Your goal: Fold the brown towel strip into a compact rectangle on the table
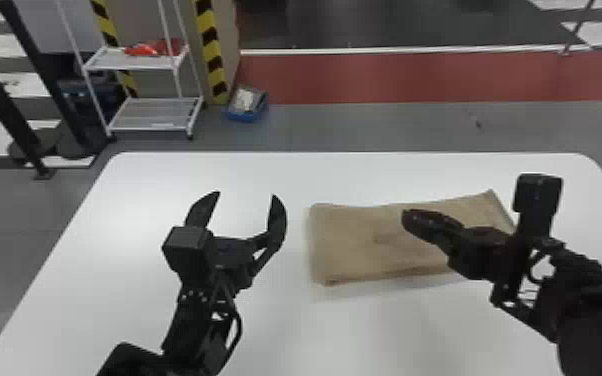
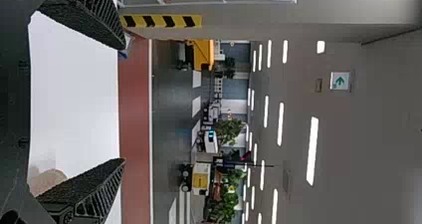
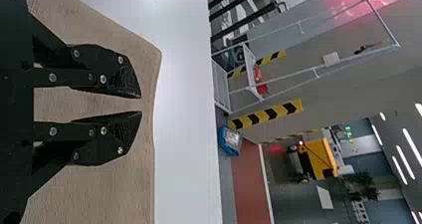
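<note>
My left gripper (image 1: 248,195) is left of centre in the head view, its jaws spread wide with nothing between them. My right gripper (image 1: 411,218) hangs over the brown towel (image 1: 355,242), right of centre. The head view shows those jaws side-on, where I can't make out their gap, but in the right wrist view they stand slightly apart, empty, with towel behind the narrow space. I cannot tell whether they touch the cloth.

The towel lies flat, folded into a broad rectangle, across the middle right of the head view. My right gripper and its arm cover its lower right corner and part of its right edge. Its left end and upper right corner show. Along the lower edge runs a darker line, perhaps layers, too blurred for me to count. In the left wrist view I get a scrap of the towel, partly behind one of my jaws.

Under it spreads the white counter (image 1: 70,290), its near side cut off by the bottom of the frame, as is my left arm. My right arm is cut off at the lower right.

Farther out, upper left, stands a white rack (image 1: 150,107) with something red (image 1: 142,49) on it, too unclear to name. A blue box (image 1: 246,116) sits on the floor beside a striped post (image 1: 211,52); its contents are a pale blur.
</note>
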